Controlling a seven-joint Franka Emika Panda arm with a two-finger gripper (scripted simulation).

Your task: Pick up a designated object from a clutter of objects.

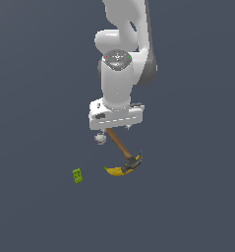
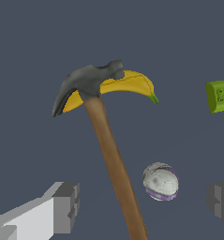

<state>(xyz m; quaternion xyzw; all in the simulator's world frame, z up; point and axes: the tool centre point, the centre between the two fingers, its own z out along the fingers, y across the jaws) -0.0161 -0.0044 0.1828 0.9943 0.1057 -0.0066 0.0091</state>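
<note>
Fingers [image 2: 66, 206] stand spread either side of the hammer [image 2: 114, 159] handle; closing could nudge the nearby ball [image 2: 160, 181] or let the head-heavy tool tilt.

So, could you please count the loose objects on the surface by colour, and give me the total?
Brown and dark grey: 1, the hammer
Yellow: 1, the banana
Whitish grey: 1, the ball
Bright green: 1, the block
Total: 4
</note>
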